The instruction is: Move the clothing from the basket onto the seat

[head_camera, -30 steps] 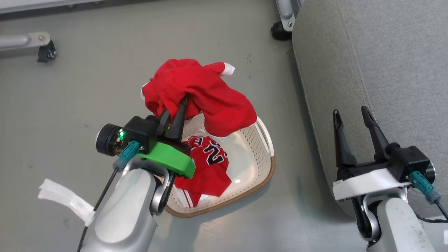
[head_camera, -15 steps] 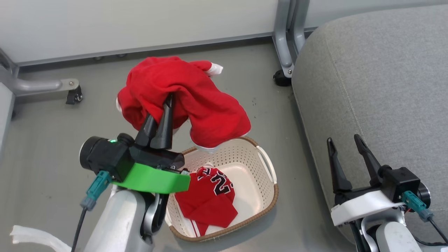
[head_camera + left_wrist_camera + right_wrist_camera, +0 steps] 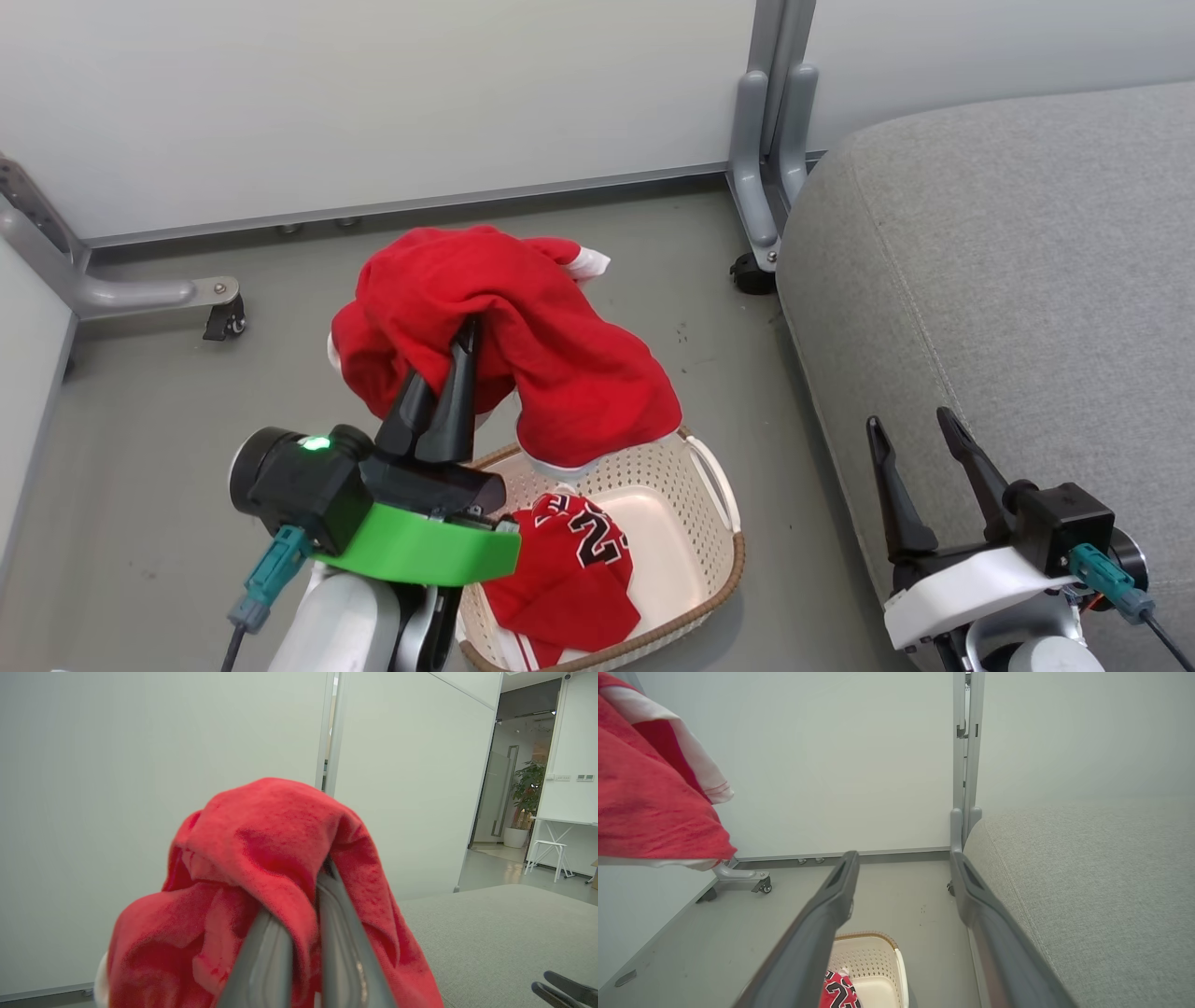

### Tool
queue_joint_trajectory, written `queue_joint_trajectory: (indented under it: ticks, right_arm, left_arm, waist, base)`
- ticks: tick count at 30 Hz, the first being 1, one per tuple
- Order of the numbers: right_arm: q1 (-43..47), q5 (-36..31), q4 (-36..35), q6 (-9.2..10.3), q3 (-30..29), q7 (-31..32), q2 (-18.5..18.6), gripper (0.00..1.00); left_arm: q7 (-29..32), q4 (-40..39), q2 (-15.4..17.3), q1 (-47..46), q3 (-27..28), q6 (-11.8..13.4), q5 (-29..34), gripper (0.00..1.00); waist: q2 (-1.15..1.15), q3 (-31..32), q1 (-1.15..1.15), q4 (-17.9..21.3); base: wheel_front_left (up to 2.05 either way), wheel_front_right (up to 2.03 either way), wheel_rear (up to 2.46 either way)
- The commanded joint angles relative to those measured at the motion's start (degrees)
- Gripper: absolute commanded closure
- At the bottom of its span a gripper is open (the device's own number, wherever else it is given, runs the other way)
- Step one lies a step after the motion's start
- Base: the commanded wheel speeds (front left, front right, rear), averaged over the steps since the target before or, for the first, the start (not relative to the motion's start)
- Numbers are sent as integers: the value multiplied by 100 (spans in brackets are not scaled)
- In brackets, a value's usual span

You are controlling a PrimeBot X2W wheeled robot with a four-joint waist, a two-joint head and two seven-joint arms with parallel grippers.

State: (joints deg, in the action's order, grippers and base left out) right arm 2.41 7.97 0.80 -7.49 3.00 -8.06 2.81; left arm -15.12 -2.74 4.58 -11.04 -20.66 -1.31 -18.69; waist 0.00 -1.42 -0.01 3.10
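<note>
left gripper (image 3: 467,338): two long black fingers (image 3: 456,411), broad at the root, tapering to points; grey and glossy in the left wrist view.
green bracket (image 3: 420,555): bright green curved plastic collar under the finger roots.
camera housing (image 3: 294,485): black, round-ended, just left of the green bracket, small green light (image 3: 316,443) on top.
left plug (image 3: 271,579): teal, below-left of the green bracket, thin black left cable (image 3: 227,649) trailing from it.
left forearm (image 3: 341,625): smooth silver-grey shell below the green bracket.
right gripper (image 3: 908,420): far right of the green bracket; black tapered fingers on a white bracket (image 3: 962,583), with black block (image 3: 1064,527), teal right plug (image 3: 1106,569), black right cable (image 3: 1172,633).
</note>
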Motion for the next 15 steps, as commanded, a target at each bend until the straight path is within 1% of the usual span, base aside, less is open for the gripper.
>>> queue_joint_trajectory:
  ticks: [1, 10, 15]
  right_arm:
    - [83, 37, -43, 0, -7, 21, 15, 0]
    - [72, 51, -96, 0, 85, 107, 16, 0]
    - [-56, 70, -186, 0, 326, 243, 14, 0]
  left_arm:
    - [-4, -28, 38, 78, -4, 18, -19, 100]
    - [33, -66, 104, 66, -36, 36, -42, 100]
    - [54, -96, 133, 59, -51, 40, -55, 100]
  waist:
    - [0, -1, 1, 2]
    - [0, -31, 1, 7]
    - [0, -50, 1, 6]
  base:
    - [0, 0, 0]
    - [0, 0, 0]
    - [0, 0, 0]
